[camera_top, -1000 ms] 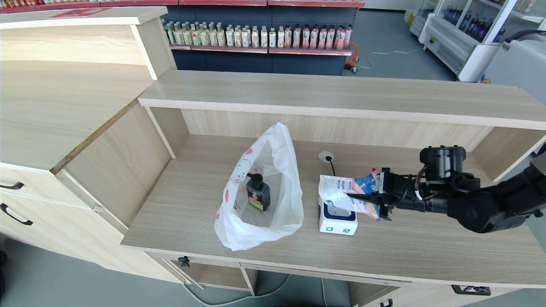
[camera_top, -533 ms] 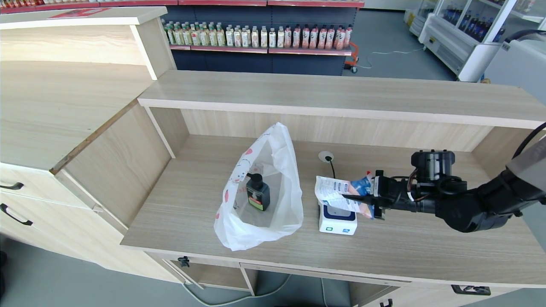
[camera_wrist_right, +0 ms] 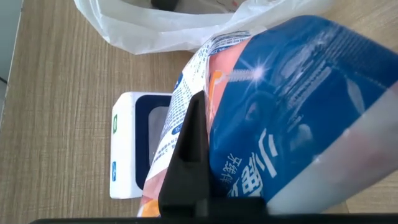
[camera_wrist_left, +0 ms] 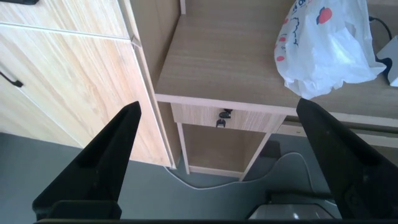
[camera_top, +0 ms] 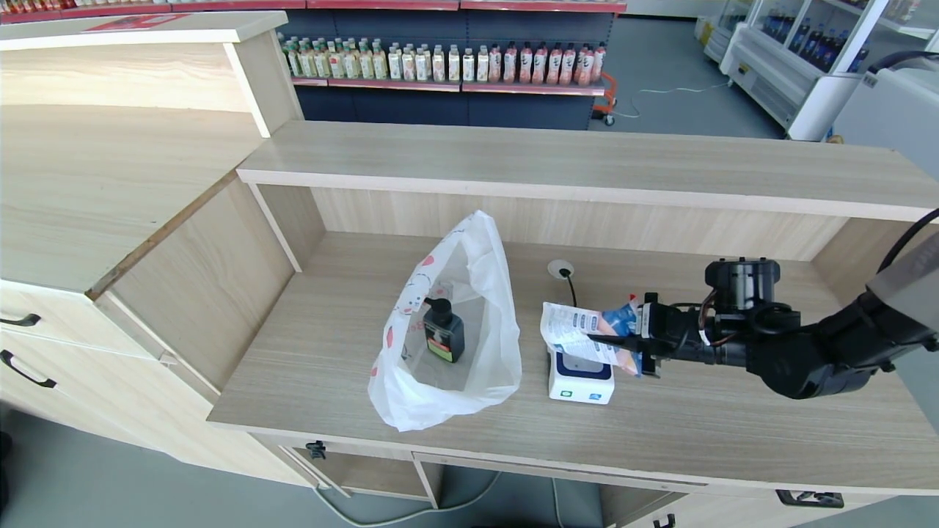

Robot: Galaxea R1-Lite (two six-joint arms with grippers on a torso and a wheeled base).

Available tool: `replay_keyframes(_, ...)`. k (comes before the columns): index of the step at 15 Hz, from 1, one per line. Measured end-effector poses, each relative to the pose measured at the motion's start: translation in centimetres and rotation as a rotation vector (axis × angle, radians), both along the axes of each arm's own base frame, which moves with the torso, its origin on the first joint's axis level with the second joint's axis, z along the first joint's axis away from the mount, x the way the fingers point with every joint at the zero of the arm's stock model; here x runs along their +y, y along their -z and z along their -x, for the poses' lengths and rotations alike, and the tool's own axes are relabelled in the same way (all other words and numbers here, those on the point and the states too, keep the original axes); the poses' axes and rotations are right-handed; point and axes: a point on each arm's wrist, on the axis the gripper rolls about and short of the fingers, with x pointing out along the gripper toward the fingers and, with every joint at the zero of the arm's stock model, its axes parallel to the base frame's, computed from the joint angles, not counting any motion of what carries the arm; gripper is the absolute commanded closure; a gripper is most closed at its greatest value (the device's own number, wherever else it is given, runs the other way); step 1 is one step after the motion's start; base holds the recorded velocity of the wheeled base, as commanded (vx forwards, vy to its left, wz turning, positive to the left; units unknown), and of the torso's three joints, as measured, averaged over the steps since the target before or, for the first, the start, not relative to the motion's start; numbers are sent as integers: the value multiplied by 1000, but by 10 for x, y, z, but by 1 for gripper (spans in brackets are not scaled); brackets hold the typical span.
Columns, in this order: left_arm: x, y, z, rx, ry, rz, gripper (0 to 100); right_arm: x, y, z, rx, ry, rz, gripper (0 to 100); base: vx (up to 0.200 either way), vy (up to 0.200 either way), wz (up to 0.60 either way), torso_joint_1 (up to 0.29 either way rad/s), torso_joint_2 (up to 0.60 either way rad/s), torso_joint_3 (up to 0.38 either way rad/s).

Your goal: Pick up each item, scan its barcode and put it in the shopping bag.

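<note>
My right gripper (camera_top: 637, 342) is shut on a white, blue and orange dental floss packet (camera_top: 587, 334), holding it flat just above the white barcode scanner (camera_top: 579, 380) on the counter. In the right wrist view the packet (camera_wrist_right: 292, 106) hides most of the scanner (camera_wrist_right: 132, 149), and one dark finger (camera_wrist_right: 189, 158) presses against it. The white shopping bag (camera_top: 447, 315) stands open left of the scanner with a dark pump bottle (camera_top: 444, 335) inside. My left gripper (camera_wrist_left: 217, 165) is open and hangs higher than the counter's front edge, near the bag (camera_wrist_left: 329, 43).
A raised wooden ledge (camera_top: 587, 165) runs behind the counter and a side panel (camera_top: 213, 279) closes its left end. A cable socket (camera_top: 561, 269) sits behind the scanner. Drawers (camera_wrist_left: 224, 118) lie under the counter front. Bare countertop (camera_top: 733, 425) lies to the right.
My right gripper has barely moved, still holding the packet over the scanner. The bag and bottle have not moved.
</note>
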Motion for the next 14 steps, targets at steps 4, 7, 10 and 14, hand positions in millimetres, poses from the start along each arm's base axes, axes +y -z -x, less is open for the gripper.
replay_keyframes(4,0,0,0,0,0,0,0,-2,-13,4,31,24,-45,100,0,0,0,0,0,0)
replay_keyframes(7,0,0,0,0,0,0,0,-10,-50,25,222,154,-236,100,0,0,0,0,0,0)
replay_keyframes(10,0,0,0,0,0,4,0,-18,-88,72,489,406,-532,100,0,0,0,0,0,0)
replay_keyframes(14,0,0,0,0,0,2,0,-27,-91,135,750,674,-754,100,0,150,0,-3,2,2)
